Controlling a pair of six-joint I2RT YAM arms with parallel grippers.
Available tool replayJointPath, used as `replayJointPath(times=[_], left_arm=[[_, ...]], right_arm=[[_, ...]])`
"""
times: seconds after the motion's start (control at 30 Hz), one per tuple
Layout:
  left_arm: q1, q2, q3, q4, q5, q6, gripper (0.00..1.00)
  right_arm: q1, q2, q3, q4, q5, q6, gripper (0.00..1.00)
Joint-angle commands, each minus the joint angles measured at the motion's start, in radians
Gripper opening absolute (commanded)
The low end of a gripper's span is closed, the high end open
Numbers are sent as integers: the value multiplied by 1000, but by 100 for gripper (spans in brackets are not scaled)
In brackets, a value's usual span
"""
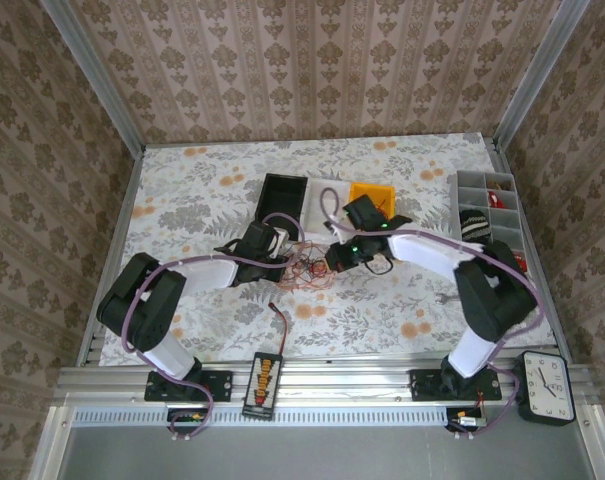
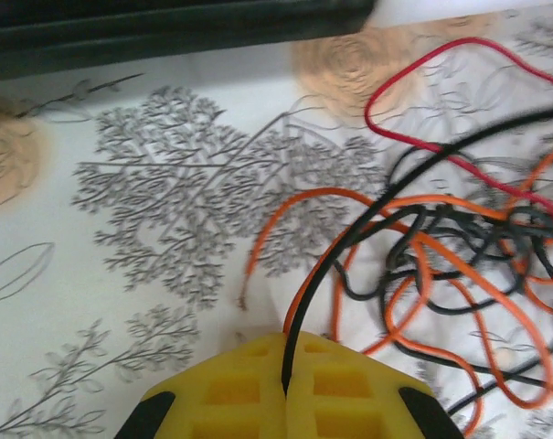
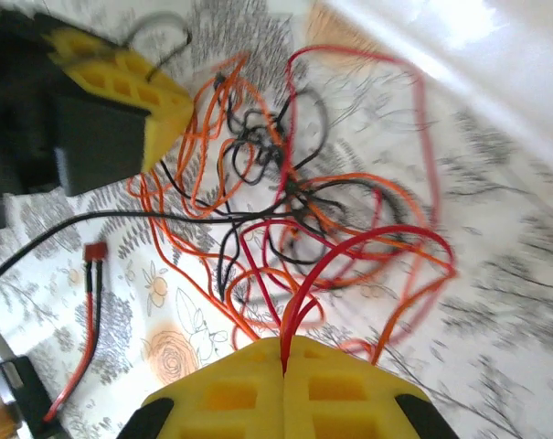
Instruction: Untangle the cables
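Floral table [image 1: 197,215]: both jaws pinching tangled cables [image 1: 307,270].

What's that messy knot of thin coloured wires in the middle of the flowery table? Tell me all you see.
The tangle of thin wires is a loose, flat knot of orange, red and black plastic-coated strands looping over one another, lying near the middle of the flower-patterned table. The left gripper is shut on a black strand; the right gripper is shut on a red loop.

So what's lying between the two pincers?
The tangled cables, stretching from the left pincer to the right pincer, each shut on a strand; clearest in the right wrist view.
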Motion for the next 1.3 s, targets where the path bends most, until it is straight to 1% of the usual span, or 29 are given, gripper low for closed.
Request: replayJointPath(times=[0.0,0.13,0.3,0.37,0.5,0.6,0.73,0.9,1.07,1.1,1.13,1.27], left_arm=[[10,39,36,-84,-129,-28,0],[11,60,51,-132,-212,-41,0],[16,72,58,-163,-263,-59,0],[21,80,63,-181,-283,-70,0],[35,85,56,-201,-323,-95,0],[54,96,58,-231,-359,-132,0],[87,114,62,-275,-388,-185,0],[139,111,55,-287,-355,-257,0],[156,109,60,-291,-339,-293,0],[188,110,62,-300,-343,-307,0],[200,110,62,-305,-337,-320,0],[219,111,73,-318,-327,-369,0]], right_arm=[[-64,-129,-52,71,16,80,3],[-175,-237,-97,124,14,153,1],[-284,-351,-117,157,95,207,0],[-311,-383,-116,155,128,213,0],[-355,-452,-114,132,252,206,0],[-402,-500,-131,136,299,233,0],[-439,-539,-159,129,325,254,1],[-470,-580,-194,112,395,290,0],[-500,-613,-206,60,482,295,0],[-513,-622,-205,44,510,296,0],[-531,-631,-203,30,531,297,0],[-615,-668,-198,-19,590,308,0]])
